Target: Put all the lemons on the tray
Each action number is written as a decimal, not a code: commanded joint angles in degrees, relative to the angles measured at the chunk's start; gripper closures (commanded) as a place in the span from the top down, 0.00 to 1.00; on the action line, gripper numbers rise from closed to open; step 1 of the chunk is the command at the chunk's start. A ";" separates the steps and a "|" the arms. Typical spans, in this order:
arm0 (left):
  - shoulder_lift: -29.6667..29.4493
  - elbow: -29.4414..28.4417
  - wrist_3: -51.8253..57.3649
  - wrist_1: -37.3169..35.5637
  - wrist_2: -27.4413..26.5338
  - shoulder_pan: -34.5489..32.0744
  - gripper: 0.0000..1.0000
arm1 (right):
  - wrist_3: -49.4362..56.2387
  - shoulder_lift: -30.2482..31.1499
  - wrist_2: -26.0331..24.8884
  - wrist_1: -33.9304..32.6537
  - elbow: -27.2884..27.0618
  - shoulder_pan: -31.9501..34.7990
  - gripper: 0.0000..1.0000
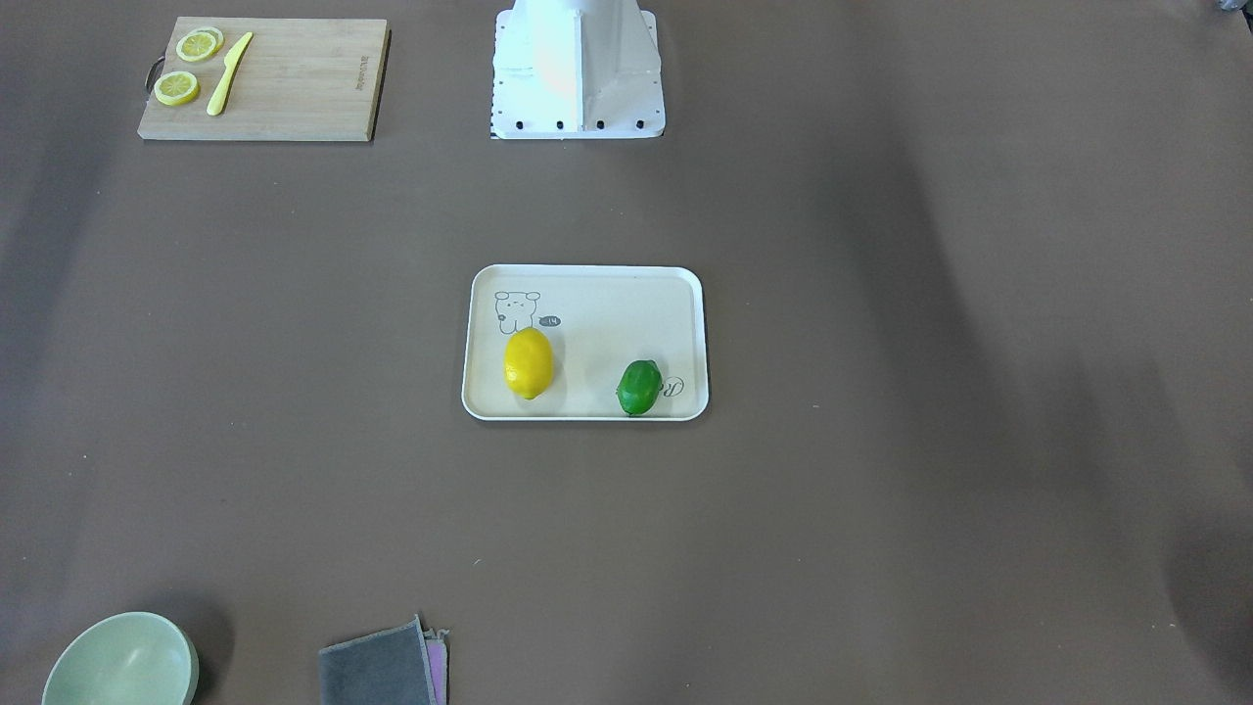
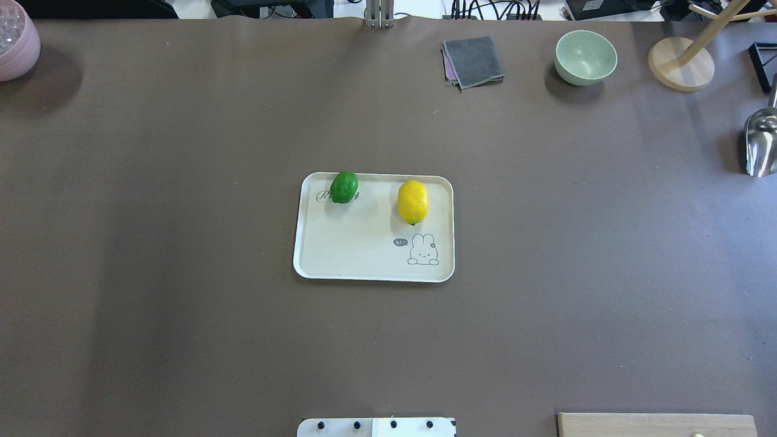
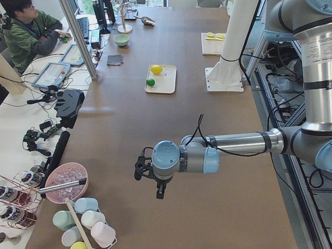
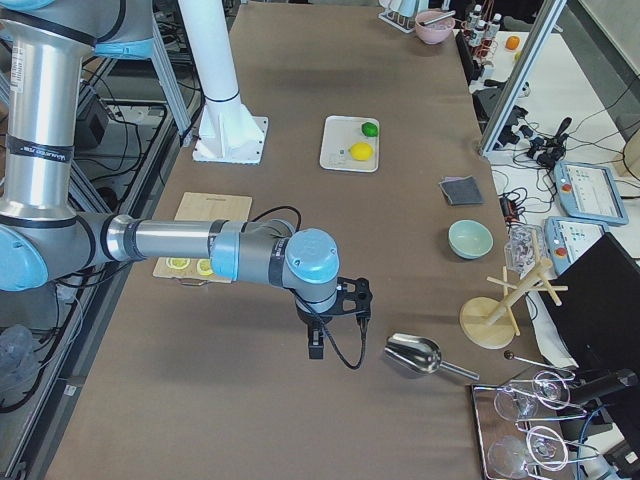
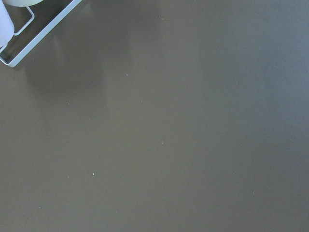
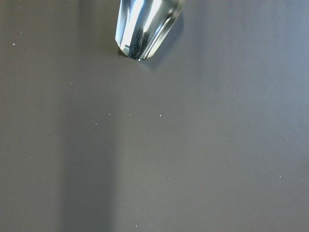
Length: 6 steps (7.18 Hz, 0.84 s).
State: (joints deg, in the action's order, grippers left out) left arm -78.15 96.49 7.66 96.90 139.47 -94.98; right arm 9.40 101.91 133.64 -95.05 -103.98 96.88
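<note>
The yellow lemon [image 1: 529, 363] and the green lemon [image 1: 639, 388] both lie on the cream tray [image 1: 607, 294] at the table's middle. From overhead, the green lemon [image 2: 344, 187] is at the far left corner of the tray [image 2: 364, 249] and the yellow lemon [image 2: 413, 202] is at its far right. My left gripper [image 3: 149, 181] hovers over bare table far toward the left end. My right gripper [image 4: 335, 320] hovers far toward the right end. Both show only in the side views, so I cannot tell whether they are open or shut.
A wooden cutting board [image 1: 294, 88] with lemon slices and a yellow knife lies by the robot base [image 1: 578, 69]. A green bowl [image 2: 586, 57], grey cloth [image 2: 473, 60], wooden stand [image 2: 680, 64], metal scoop [image 2: 762, 142] and pink bowl [image 2: 15, 39] stand along the far edge.
</note>
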 commanded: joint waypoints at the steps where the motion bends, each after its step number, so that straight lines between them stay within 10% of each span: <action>1: 0.19 0.54 0.16 0.22 0.01 -0.11 0.98 | 0.27 0.22 0.39 2.15 0.79 0.06 1.00; 6: 0.37 1.24 0.16 0.22 0.01 -0.03 0.98 | 0.62 1.19 7.86 2.15 1.76 -0.03 1.00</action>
State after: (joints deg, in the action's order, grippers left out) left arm -77.79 97.70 7.82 97.09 139.49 -95.05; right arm 9.99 103.01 140.72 -92.90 -102.29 96.93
